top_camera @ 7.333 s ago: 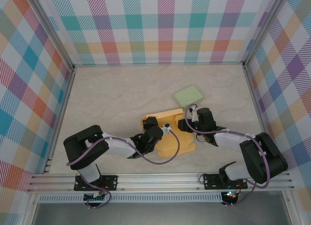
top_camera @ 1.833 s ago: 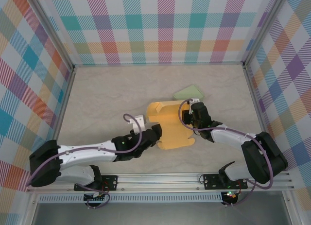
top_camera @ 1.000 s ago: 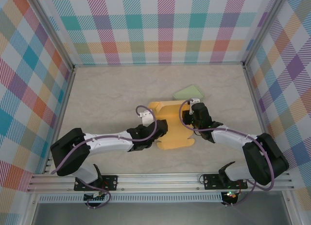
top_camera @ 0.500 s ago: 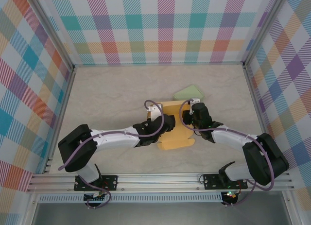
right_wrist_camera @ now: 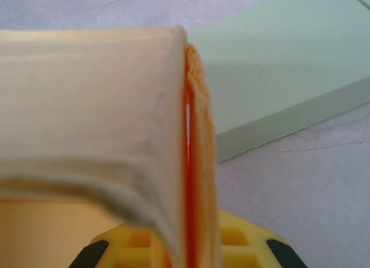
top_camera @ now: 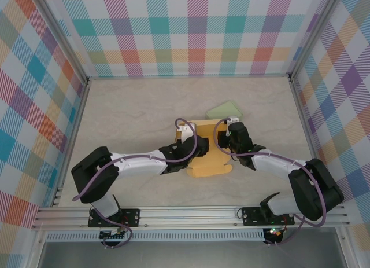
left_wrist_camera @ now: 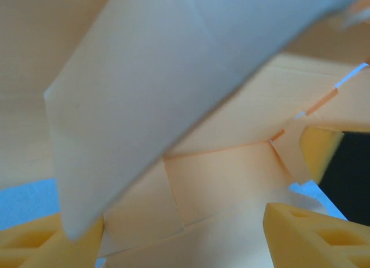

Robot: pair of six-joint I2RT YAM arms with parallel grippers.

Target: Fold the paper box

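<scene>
The orange paper box (top_camera: 209, 164) lies partly folded at the table's middle. My left gripper (top_camera: 196, 147) reaches into it from the left. In the left wrist view its yellow fingertips (left_wrist_camera: 315, 233) stand wide apart with the box's floor panels (left_wrist_camera: 225, 181) between them, and a raised flap (left_wrist_camera: 144, 88) leans over the left finger. The left gripper (left_wrist_camera: 173, 248) is open. My right gripper (top_camera: 227, 143) is at the box's right side. In the right wrist view the right gripper (right_wrist_camera: 188, 245) is shut on an upright doubled wall (right_wrist_camera: 193, 135) of the paper box.
A pale green flat slab (top_camera: 225, 111) lies just behind the box, close to the right gripper, and appears as the green slab (right_wrist_camera: 289, 77) past the held wall. Bare marbled tabletop (top_camera: 127, 112) stretches left. Checked walls enclose the table.
My left gripper has turned and opened at the box's left part. The right gripper has closed on the box's wall and moved up a little.
</scene>
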